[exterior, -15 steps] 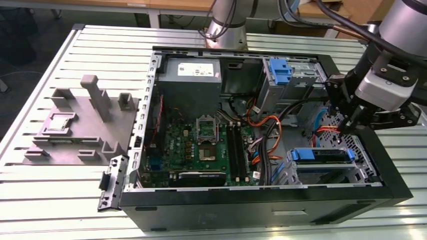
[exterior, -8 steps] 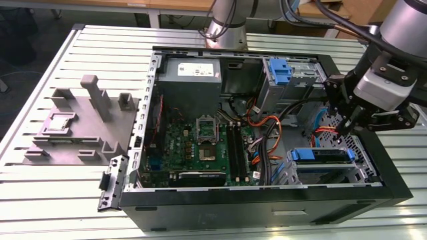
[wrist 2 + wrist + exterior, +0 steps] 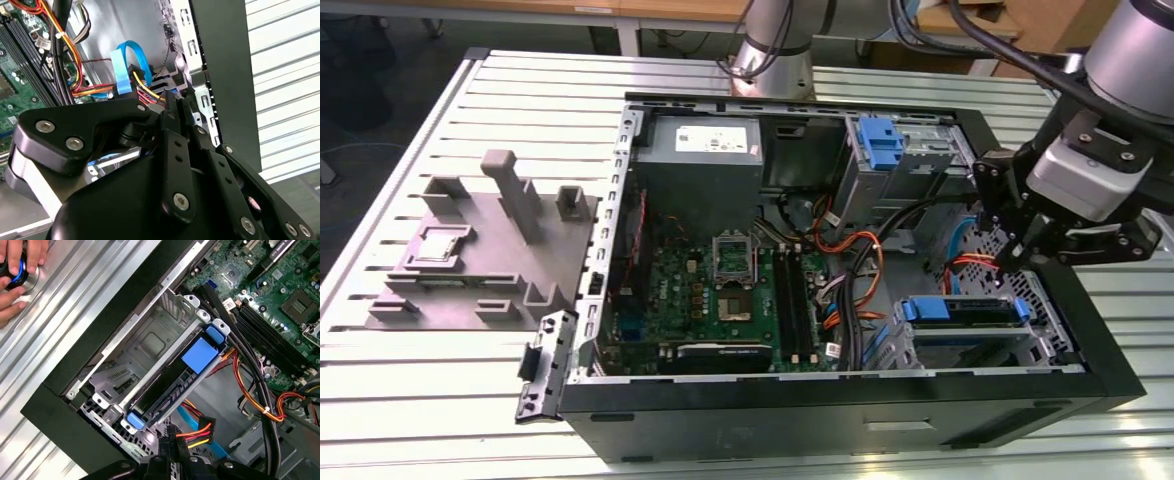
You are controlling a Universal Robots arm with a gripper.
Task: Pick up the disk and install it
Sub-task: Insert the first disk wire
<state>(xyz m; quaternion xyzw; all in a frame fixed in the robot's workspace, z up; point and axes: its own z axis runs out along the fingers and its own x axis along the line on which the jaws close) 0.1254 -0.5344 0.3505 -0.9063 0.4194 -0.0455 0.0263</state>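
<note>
fingers [image 3: 170,125] of the gripper [image 3: 177,102] nearly closed, most likely on something thin. tips low inside the computer case [image 3: 854,410], near its wall at the exterior view's right, just beside a blue ribbon cable [image 3: 125,65] and a red-yellow power plug [image 3: 197,432]. the disk [image 3: 192,365] edge-on in the metal cage [image 3: 150,340] at the case's corner, apart from the tips. perhaps not fully seated yet. risk: catching those wires and pulling a plug loose, or pushing off-centre and jamming the carrier crooked in the cage.
</note>
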